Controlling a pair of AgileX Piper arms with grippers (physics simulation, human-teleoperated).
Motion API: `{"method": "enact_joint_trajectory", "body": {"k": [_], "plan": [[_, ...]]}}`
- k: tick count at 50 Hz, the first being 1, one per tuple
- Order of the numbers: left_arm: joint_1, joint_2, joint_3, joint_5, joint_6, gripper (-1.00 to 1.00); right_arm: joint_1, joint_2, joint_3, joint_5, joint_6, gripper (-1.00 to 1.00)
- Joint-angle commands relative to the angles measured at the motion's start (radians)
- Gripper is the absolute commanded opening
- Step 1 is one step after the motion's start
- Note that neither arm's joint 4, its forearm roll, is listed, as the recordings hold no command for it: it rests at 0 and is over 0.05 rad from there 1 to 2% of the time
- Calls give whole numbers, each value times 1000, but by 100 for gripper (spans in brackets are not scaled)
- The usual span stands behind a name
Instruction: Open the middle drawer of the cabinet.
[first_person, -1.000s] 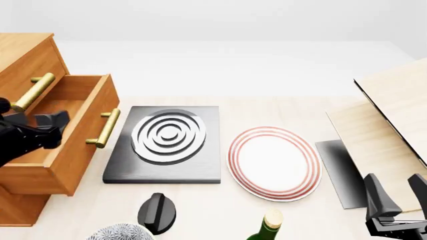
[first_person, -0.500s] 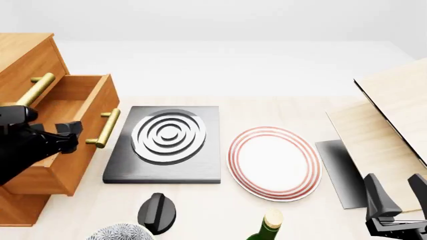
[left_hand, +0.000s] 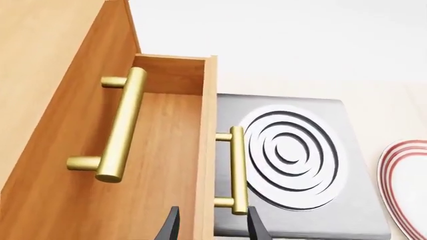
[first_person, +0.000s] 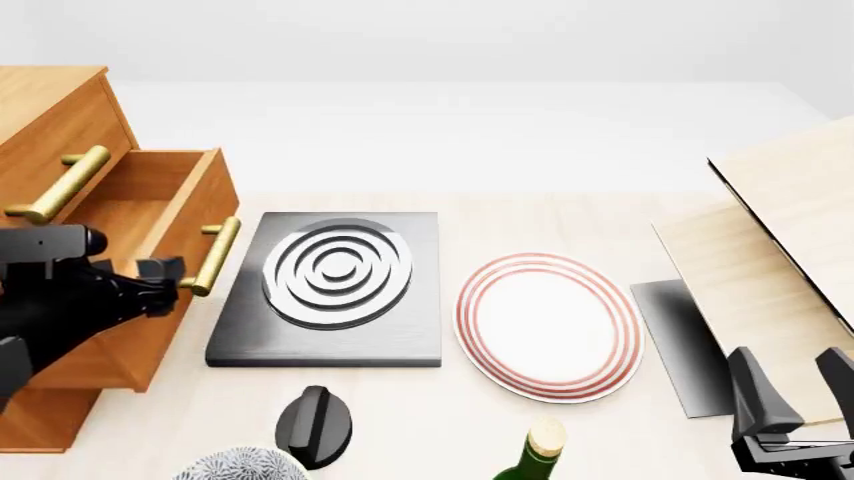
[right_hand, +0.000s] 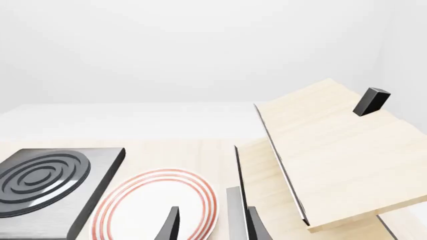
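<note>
At the centre left of your front view you have a dark grey slab (first_person: 324, 290) carrying raised white concentric rings (first_person: 336, 268). Just to its right lies a white plate (first_person: 549, 325) with red rim bands, apart from the slab. Along the right edge you have pale plywood boards (first_person: 781, 240), tilted and overlapping, with a grey strip (first_person: 678, 340) beneath them. At the bottom edge you see a black knob-like object (first_person: 315, 425), a speckled grey dome (first_person: 240, 466) and a green bottle's cork top (first_person: 543, 445).

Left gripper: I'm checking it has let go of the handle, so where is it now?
In the front view the left gripper sits at the far left, beside the pulled-out middle drawer's brass handle, jaws open, not closed on it.
</note>
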Motion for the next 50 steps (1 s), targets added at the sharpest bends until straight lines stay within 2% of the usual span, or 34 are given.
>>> {"method": "enact_joint_trajectory", "body": {"k": [1,28,37,50], "plan": [[-24,5,14,-10,-2,100,0,0,0,0,0,100],[-103,53,24,-43,-42,100,0,1,0,0,0,100],[-181,27,18,-17,-86,100,0,-1,0,0,0,100],[-284,64,27,-50,-119,100,0,0,0,0,0,100]]}}
